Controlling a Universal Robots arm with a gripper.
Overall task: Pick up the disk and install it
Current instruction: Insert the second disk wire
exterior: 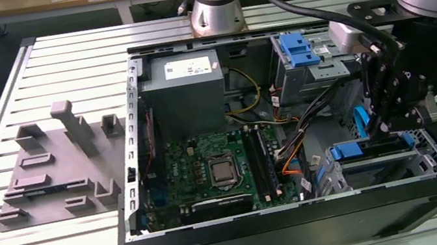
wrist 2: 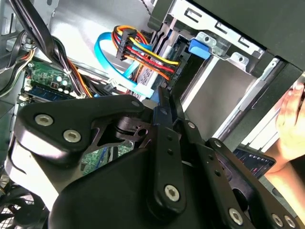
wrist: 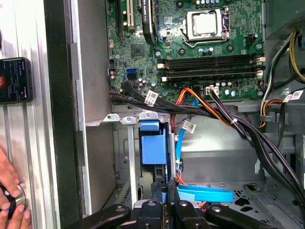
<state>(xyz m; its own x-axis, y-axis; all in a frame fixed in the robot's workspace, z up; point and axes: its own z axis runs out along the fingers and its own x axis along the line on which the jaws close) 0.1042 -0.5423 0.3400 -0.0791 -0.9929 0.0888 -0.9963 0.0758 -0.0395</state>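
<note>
The disk (exterior: pixel 372 146) stands on edge in the lower drive cage (exterior: pixel 422 164) at the case's front corner, on the exterior view's right. Its blue carrier frame (wrist: pixel 153 143) shows in the first wrist view, and the blue end tab (wrist 2: pixel 200 47) in the second. My gripper (exterior: pixel 387 129) reaches down into the case right over it. The black fingers (wrist: pixel 157 191) sit close together around a thin blue edge in line with the carrier, so my gripper (wrist: pixel 165 188) looks shut on the disk's end. The fingertips (wrist 2: pixel 164 98) meet just beside a bundle of coloured wires (wrist 2: pixel 143 52).
The open case holds a motherboard (exterior: pixel 208 170), a grey power-supply box (exterior: pixel 186 85) and an upper bay with a blue latch (exterior: pixel 299 50). A flat blue cable (wrist: pixel 205 194) lies beside my fingers. A grey fixture (exterior: pixel 59 167) sits on the table. A person's hand (wrist: pixel 9 191) and a phone (wrist: pixel 14 78) lie outside the case.
</note>
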